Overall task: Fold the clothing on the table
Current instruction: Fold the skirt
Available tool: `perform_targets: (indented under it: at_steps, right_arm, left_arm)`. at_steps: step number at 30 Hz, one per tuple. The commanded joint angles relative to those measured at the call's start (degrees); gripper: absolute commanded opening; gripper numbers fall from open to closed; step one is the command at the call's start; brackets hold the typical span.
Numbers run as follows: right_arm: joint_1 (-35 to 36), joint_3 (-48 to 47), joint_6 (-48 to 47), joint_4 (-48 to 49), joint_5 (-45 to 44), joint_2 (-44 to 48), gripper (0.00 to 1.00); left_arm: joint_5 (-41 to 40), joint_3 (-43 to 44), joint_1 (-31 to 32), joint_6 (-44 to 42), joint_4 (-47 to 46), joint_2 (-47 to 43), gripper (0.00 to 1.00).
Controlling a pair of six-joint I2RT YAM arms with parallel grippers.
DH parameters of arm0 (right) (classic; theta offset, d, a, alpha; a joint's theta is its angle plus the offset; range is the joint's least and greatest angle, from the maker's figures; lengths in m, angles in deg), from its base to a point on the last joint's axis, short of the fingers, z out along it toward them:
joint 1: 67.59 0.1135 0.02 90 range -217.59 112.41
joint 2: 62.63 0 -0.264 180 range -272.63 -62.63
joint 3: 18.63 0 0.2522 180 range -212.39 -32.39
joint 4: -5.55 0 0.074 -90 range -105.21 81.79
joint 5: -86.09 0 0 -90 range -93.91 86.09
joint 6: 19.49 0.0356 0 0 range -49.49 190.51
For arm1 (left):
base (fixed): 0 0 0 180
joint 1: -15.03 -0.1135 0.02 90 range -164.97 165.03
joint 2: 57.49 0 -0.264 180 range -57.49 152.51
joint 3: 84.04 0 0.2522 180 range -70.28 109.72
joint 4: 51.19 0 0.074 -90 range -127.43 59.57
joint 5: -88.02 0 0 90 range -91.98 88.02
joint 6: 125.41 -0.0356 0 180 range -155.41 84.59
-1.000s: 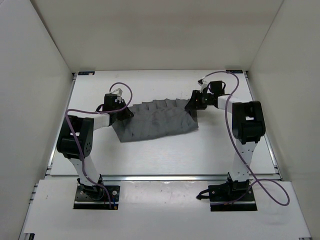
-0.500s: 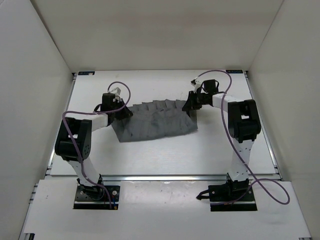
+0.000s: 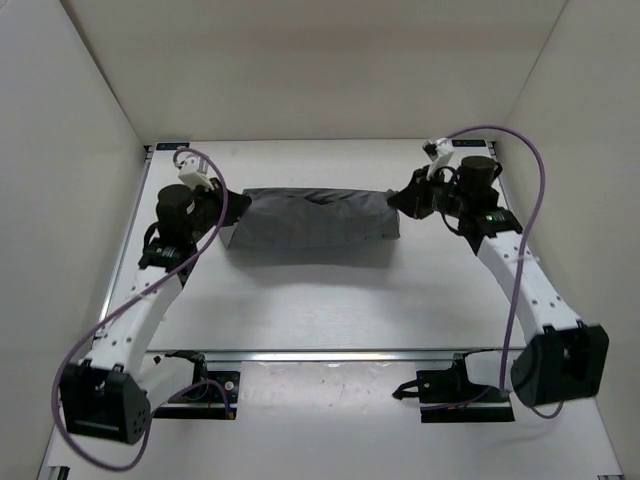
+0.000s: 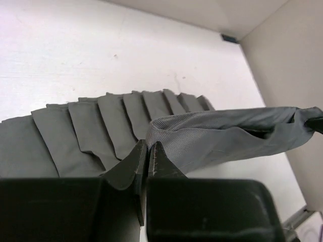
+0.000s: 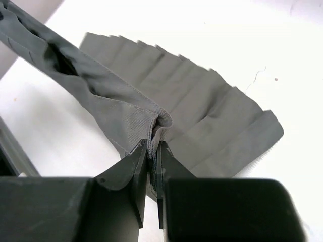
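Items were counted as follows. One piece of clothing (image 3: 315,217) was found, spanning between the two tools. One counter (image 3: 330,300) lay below both tools. Two arms were present, the left arm (image 3: 140,310) and the right arm (image 3: 525,275). Two tools were present, the left tool (image 3: 222,208) and the right tool (image 3: 395,200). Each tool had two fingers (image 4: 126,169).

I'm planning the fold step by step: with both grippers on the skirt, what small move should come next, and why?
Probably carry both grippers together toward the far side and lower. The left gripper and right gripper are shut on the skirt, its raised edge stretched between them above pleats lying on the table.
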State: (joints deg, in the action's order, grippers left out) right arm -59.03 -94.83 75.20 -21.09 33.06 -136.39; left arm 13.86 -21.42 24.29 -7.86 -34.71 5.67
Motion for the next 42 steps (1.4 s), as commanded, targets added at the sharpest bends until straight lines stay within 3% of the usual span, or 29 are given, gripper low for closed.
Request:
perform_targets:
  at_steps: [1, 6, 15, 25, 33, 39, 40, 41, 42]
  right_arm:
    - [-0.1, 3.5, 0.7, -0.5, 1.6, 7.7, 0.00]
    - [0.8, 7.8, 2.6, -0.6, 2.8, 18.5, 0.00]
    - [-0.6, 10.8, 4.5, 1.5, 2.6, 14.7, 0.00]
    - [-4.9, 7.9, 4.1, 4.6, 0.8, -0.3, 0.01]
    - [-3.2, 5.6, 5.6, 10.7, -2.0, -12.4, 0.00]
    - [-2.1, 2.1, 6.3, 8.5, -6.4, -20.5, 0.00]
    - [-1.7, 1.5, 6.5, 7.5, -7.9, -21.1, 0.00]
    - [-1.5, 1.4, 7.1, 6.7, -9.8, -21.6, 0.00]
    - [-1.3, 1.2, 6.7, 5.9, -10.5, -21.3, 0.15]
  left_arm:
    - [1.0, -2.4, 0.5, 0.6, 5.4, -7.9, 0.00]
    - [-0.2, -6.5, 0.0, 1.1, 8.6, -17.0, 0.00]
    - [-1.6, -10.7, -0.2, 1.9, 6.0, -17.5, 0.00]
    - [-0.4, -6.9, -0.3, 1.2, -3.9, 0.0, 0.00]
    - [-0.8, -4.4, -0.9, -0.3, -9.6, 13.9, 0.00]
    - [-0.6, -0.4, -1.3, -0.5, -11.4, 23.7, 0.00]
    - [-0.5, 1.1, -1.3, -1.0, -11.2, 25.5, 0.03]
    - [0.2, 1.9, -1.6, -1.2, -11.3, 26.3, 0.17]
    - [0.8, 3.1, -1.9, -1.1, -11.2, 27.6, 0.27]
